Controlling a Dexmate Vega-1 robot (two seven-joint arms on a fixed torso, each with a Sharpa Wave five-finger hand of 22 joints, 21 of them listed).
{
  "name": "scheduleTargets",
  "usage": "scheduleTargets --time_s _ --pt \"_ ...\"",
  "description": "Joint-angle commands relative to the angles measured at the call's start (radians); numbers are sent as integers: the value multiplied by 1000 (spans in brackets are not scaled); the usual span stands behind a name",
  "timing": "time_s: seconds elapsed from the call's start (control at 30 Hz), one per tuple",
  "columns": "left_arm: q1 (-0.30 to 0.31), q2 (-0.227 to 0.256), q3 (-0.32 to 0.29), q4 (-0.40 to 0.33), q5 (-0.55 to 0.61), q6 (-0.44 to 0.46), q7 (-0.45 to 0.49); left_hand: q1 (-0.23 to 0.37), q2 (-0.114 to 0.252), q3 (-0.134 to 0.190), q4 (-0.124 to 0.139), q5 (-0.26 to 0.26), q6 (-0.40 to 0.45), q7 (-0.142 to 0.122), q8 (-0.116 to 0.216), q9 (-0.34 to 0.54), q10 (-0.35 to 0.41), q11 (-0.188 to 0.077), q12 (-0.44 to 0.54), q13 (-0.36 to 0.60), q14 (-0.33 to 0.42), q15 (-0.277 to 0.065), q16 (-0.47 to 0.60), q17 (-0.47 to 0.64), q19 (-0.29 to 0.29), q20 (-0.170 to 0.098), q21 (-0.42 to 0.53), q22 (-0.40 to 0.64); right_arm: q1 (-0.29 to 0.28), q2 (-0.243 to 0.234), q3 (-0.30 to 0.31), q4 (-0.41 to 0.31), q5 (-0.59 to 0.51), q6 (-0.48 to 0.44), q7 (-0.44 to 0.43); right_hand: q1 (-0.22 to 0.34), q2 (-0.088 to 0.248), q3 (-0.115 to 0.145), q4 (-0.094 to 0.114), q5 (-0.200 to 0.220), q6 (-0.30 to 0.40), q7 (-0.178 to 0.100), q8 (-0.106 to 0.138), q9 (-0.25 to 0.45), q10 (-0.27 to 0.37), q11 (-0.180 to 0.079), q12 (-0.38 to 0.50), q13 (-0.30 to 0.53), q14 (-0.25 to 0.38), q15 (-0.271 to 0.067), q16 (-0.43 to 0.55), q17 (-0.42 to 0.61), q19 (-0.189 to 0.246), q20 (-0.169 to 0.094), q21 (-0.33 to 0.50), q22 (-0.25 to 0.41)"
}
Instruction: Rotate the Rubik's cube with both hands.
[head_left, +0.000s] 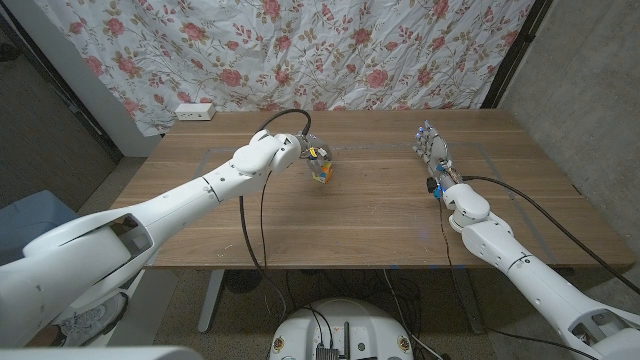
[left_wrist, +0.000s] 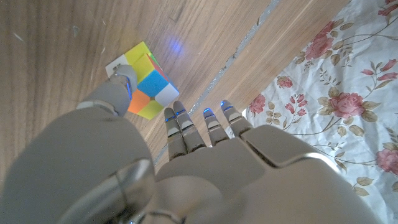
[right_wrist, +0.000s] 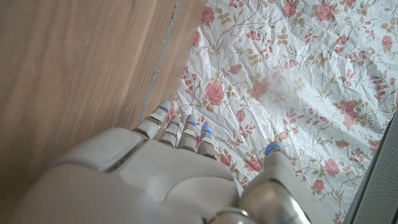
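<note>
**Left hand at the cube, right hand waiting well off to the side**

Step in hand, as I judge it: the first approach. One Rubik's cube (head_left: 321, 170) sits on the wooden table (head_left: 360, 220), towards the far edge and left of centre. The left hand (head_left: 308, 150) is down on it. In the left wrist view the thumb (left_wrist: 118, 87) lies against the cube's (left_wrist: 144, 81) near side, while the other fingers (left_wrist: 205, 127) stretch out side by side next to it, not wrapped round it. Whether they touch the cube I cannot tell, so I cannot call it a grip. The cube appears to rest on the table, not lifted.

The right hand (head_left: 432, 150) is held level, well apart from the cube across the table, fingers straight and slightly apart, holding nothing. The right wrist view shows the same: fingers (right_wrist: 180, 130) extended toward the floral cloth (right_wrist: 298, 81), thumb set off to one side.

Next move, by my reckoning: the left hand has to close properly on the cube and steady it, then the right hand must cross over and take the opposite face so a layer can be turned.

Count: one cube, two hands, one table, one floral backdrop, one white power strip (head_left: 194, 112) at the table's far left corner
</note>
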Motion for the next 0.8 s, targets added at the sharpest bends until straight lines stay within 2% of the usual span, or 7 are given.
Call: scheduleTargets --time_s 0.03,0.3,0.8 --pt "3 -3 0 3 -1 -1 5 15 3 -8 -1 -3 19 0 6 4 18 -2 4 2 14 -81 4 2 13 -5 2 3 0 -2 0 -2 0 -4 1 3 11 4 -5 4 1 -5 6 3 0 -6 1 1 1 3 8 1 0 3 3 3" --pt "4 -3 1 5 0 -3 11 26 6 -17 1 -4 46 6 8 5 42 -3 5 3 32 -82 4 2 23 -8 1 4 -1 0 0 1 5 -3 5 2 12 4 -6 4 2 -5 6 3 1 -5 1 1 1 2 9 1 0 3 3 4" --pt "9 -3 1 1 5 -4 30 42 12 -31 2 -4 96 2 14 7 81 -5 6 4 66 -96 7 2 49 -21 3 4 1 2 -2 6 5 -1 7 2 14 3 -7 4 3 -7 6 3 1 -6 1 1 1 2 10 0 -1 6 3 4"
